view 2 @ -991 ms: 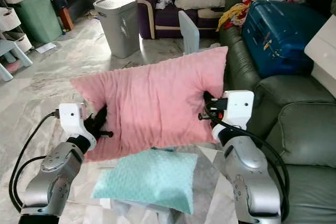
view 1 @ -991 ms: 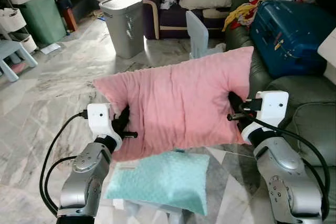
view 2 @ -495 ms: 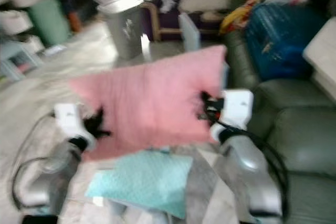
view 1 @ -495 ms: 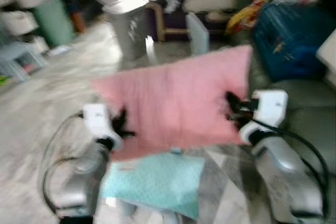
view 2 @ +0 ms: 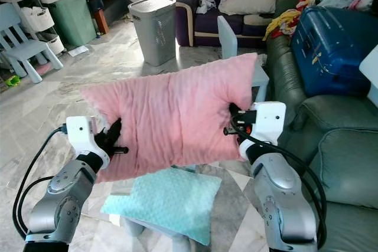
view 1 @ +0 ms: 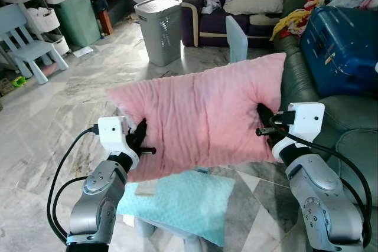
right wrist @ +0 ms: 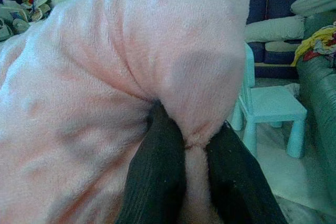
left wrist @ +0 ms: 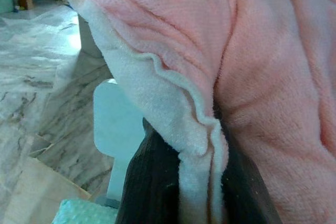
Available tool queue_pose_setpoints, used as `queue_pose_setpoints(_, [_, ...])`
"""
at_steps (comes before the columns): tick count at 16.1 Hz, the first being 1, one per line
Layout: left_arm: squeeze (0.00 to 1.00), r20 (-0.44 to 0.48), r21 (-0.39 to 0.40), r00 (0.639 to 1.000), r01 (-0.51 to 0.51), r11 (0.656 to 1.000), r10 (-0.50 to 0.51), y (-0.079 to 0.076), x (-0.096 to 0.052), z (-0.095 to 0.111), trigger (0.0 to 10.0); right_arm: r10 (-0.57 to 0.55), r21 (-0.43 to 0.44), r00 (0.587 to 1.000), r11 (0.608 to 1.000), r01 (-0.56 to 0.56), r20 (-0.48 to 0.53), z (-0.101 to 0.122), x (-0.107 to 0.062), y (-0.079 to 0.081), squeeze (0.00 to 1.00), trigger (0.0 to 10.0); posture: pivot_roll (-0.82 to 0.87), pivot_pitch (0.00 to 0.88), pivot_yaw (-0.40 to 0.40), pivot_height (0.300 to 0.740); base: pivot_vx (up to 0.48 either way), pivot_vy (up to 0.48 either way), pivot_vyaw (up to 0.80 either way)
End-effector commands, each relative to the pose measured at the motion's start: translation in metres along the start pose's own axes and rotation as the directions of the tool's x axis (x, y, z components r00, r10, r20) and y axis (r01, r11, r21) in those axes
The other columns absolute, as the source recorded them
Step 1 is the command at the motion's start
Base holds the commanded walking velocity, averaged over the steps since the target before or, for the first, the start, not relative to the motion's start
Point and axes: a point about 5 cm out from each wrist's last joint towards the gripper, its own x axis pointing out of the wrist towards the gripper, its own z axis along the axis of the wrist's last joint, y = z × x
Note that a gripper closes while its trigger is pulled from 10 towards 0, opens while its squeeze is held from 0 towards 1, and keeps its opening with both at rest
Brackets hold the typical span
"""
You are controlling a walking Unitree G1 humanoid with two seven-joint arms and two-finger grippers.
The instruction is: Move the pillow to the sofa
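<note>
A big pink fleece pillow (view 1: pixel 201 119) hangs in the air in front of me, stretched between both arms. My left gripper (view 1: pixel 140 140) is shut on its left edge, where the seam (left wrist: pixel 197 129) is pinched between the black fingers (left wrist: pixel 152 182). My right gripper (view 1: pixel 264 123) is shut on the pillow's right edge, fabric bunched between its fingers (right wrist: pixel 157 177). The green leather sofa (view 1: pixel 348 146) stands to my right, its nearest cushion just beyond my right arm.
A teal pillow (view 1: pixel 177 202) lies on a low stool below the pink one. A blue suitcase (view 1: pixel 339 39) and clothes crowd the sofa's far end. A grey laundry basket (view 1: pixel 159 28), a dark armchair (view 1: pixel 224 4) and a small light-blue chair (view 1: pixel 236 39) stand ahead on the marble floor.
The view swung left, so more of the room's left side shows. Both grippers keep the same hold on the pink pillow.
</note>
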Motion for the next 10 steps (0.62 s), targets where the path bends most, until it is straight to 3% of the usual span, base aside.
queue_pose_setpoints(1, [0.0,0.008,-0.002,1.0,-0.023,1.0,0.023,0.0032,-0.0001,0.0038,10.0,0.014,-0.007,0.999,1.0,-0.014,0.039,0.01,0.0012,0.0034,0.0,10.0,-0.19,0.0,0.051,0.74,0.0,0.0,0.0])
queue_pose_setpoints(10, [0.0,0.007,-0.015,1.0,-0.015,1.0,0.015,0.0,0.0017,0.0039,10.0,0.01,-0.01,0.999,1.0,-0.01,0.034,0.0097,0.0006,0.0022,0.0,10.0,-0.19,0.0,0.049,0.74,0.0,0.0,0.0])
